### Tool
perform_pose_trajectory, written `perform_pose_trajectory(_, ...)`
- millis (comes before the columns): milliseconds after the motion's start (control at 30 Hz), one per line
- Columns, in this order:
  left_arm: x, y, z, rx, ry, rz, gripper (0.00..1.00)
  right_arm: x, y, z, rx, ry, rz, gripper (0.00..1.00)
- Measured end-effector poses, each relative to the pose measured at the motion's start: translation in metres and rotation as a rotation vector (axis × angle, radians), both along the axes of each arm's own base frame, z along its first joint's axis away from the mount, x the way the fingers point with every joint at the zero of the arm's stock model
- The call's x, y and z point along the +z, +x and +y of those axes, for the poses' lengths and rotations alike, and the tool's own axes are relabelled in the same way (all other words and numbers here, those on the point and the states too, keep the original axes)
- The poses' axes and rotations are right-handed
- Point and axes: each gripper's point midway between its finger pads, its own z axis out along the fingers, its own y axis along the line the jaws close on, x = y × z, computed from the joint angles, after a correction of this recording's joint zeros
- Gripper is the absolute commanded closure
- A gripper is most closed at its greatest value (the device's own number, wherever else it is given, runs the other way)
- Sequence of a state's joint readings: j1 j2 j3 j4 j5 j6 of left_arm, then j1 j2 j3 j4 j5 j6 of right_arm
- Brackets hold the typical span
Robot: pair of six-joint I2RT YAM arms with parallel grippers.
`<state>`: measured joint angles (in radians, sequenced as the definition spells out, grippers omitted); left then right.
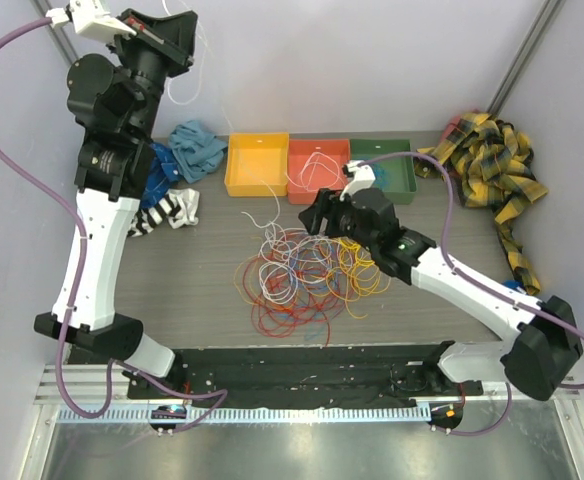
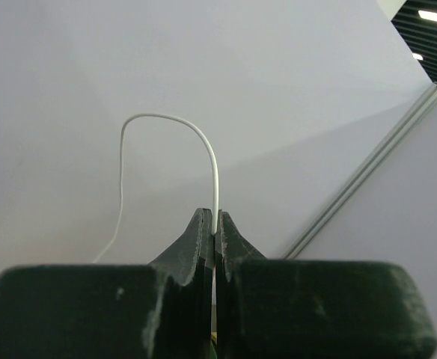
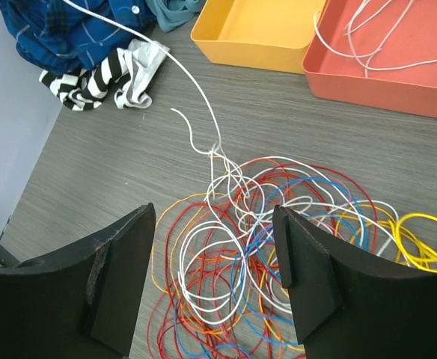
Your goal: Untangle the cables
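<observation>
Grey table (image 1: 212, 290); tangle (image 1: 307, 275) at centre. High at 11 o'clock: left gripper (image 2: 215, 221) pinched on white cable (image 2: 170, 120). Right gripper (image 3: 212, 224) spread wide over tangle. Pin tangle with right; draw slowly; watch for snags.

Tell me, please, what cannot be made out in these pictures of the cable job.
- Left wrist view: the white cable pinched in the left gripper runs out of sight at the lower left, so its other end is unseen.
- Top view: strands in the cable pile are too thin and overlapped to follow.
- Top view: the right arm covers part of the green tray.
- Right wrist view: the top and right edges cut off the red tray.
</observation>
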<state>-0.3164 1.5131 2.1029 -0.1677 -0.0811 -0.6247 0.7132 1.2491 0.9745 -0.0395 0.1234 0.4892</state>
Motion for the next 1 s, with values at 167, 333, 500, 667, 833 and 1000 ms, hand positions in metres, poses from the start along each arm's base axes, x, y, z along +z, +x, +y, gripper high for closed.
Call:
perform_pose_trajectory(167,0.002,-0.009,-0.022,-0.057,0.003,-0.011,1.00,-0.022,0.016,0.023,0.037,-0.028,0.025,0.27)
perform_pose_trajectory(333,-0.006,-0.013,-0.039,-0.098,0.014,0.006,1.00,-0.043,0.028,0.047,0.063,-0.063,0.042,0.26)
perform_pose_trajectory(500,-0.010,-0.020,-0.051,-0.127,0.037,0.015,1.00,-0.028,0.043,0.063,0.067,-0.061,-0.002,0.25)
perform_pose_trajectory(667,-0.008,-0.033,-0.057,-0.159,0.047,0.014,1.00,0.018,0.061,0.081,0.064,-0.023,-0.104,0.25)
perform_pose_trajectory(833,-0.013,-0.043,-0.056,-0.173,0.053,0.021,1.00,0.046,0.079,0.094,0.049,-0.012,-0.177,0.25)
perform_pose_trajectory(1000,-0.020,-0.046,-0.058,-0.185,0.062,0.037,1.00,0.043,0.098,0.111,0.052,-0.042,-0.192,0.28)
